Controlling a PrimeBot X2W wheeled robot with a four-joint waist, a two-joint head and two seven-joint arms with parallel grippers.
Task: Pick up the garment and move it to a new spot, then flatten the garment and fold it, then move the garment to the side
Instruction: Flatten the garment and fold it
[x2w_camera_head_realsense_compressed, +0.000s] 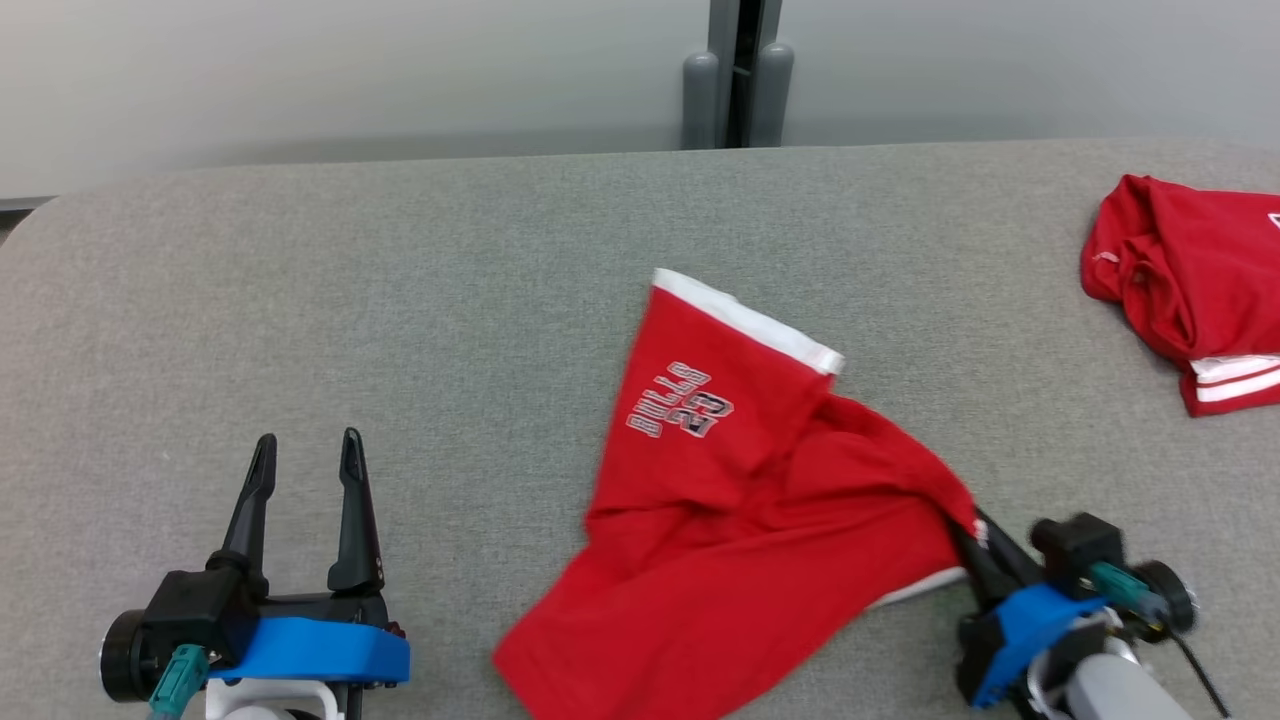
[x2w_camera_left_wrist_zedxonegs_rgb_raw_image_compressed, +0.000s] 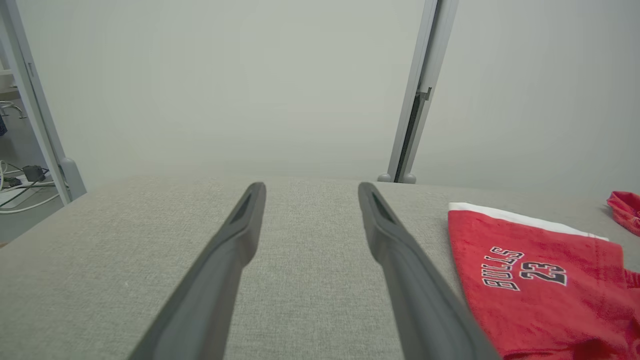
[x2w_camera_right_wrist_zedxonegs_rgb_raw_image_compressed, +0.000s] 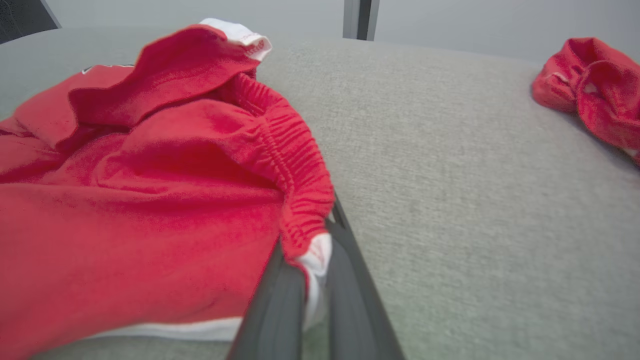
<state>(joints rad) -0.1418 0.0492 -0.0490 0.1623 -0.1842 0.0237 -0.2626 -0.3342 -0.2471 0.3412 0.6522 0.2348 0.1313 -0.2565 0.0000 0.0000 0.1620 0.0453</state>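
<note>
Item one, nearest, lower left: the left end effector (x2w_camera_head_realsense_compressed: 307, 440) is hovering over bare grey worktop (x2w_camera_head_realsense_compressed: 420, 280), its two dark fingers spread wide with nothing between them, well apart from the cloth. Item two, nearest, lower right: the right end effector (x2w_camera_head_realsense_compressed: 972, 532) is clenching the garment (x2w_camera_head_realsense_compressed: 740, 500) — its fingers are pinching the gathered elastic waistband (x2w_camera_right_wrist_zedxonegs_rgb_raw_image_compressed: 300, 165) at the near corner, where a scrap of white trim is showing between them. Item three, middle of the worktop: the garment, a pair of red shorts, is lying rumpled and partly doubled over. One leg is stretching away from the robot and ending in a white hem band (x2w_camera_head_realsense_compressed: 745, 320). The lettering (x2w_camera_head_realsense_compressed: 680, 400) BULLS 23 is facing up on that leg, and the cloth is standing up in a ridge toward the right end effector. Item four, far right edge: a second red garment (x2w_camera_head_realsense_compressed: 1180, 270) with white stripes is sitting crumpled, well apart from the first. Item five, beyond the worktop: a grey post (x2w_camera_head_realsense_compressed: 735, 70) is standing against a pale wall (x2w_camera_head_realsense_compressed: 300, 70).
</note>
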